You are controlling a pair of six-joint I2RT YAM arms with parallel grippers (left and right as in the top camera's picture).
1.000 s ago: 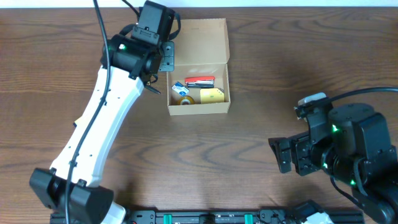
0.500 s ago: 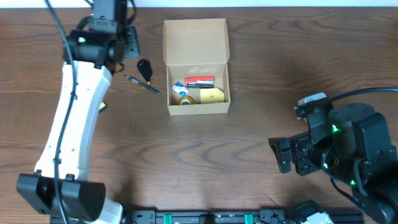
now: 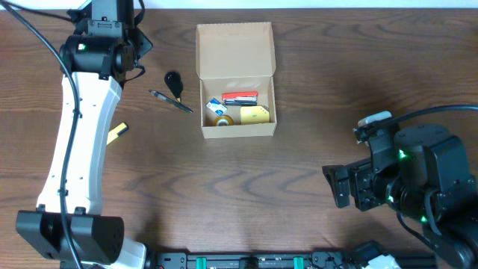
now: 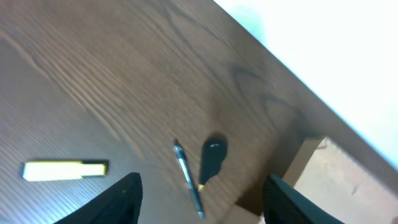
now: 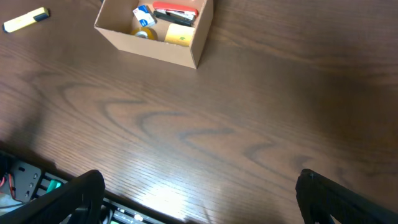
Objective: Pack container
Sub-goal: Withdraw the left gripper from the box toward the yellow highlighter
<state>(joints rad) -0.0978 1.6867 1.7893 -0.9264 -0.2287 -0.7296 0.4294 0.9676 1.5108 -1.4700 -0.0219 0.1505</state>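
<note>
The container (image 3: 235, 48), a tan cardboard box with its flap lid open at the back, sits at the table's far middle. It holds a red item (image 3: 240, 97), a yellow item (image 3: 255, 114), a tape roll (image 3: 220, 118) and a blue-white item (image 3: 214, 105). A pen (image 3: 170, 100), a black item (image 3: 173, 81) and a yellow highlighter (image 3: 116, 133) lie on the table left of it. My left gripper (image 4: 205, 205) is open and empty, high above the pen (image 4: 188, 180), near the far left edge. My right gripper (image 5: 208, 199) is open and empty at the near right, far from the box (image 5: 149, 46).
The table's far edge (image 4: 261, 43) runs close behind the left gripper. The table's near edge with a black rail (image 3: 246, 261) lies below the right arm (image 3: 418, 179). Bare wood (image 3: 246, 179) lies between the box and the right arm.
My left arm has swung left, away from the box to the far left corner, uncovering the pen and black item. The right arm has not moved.
</note>
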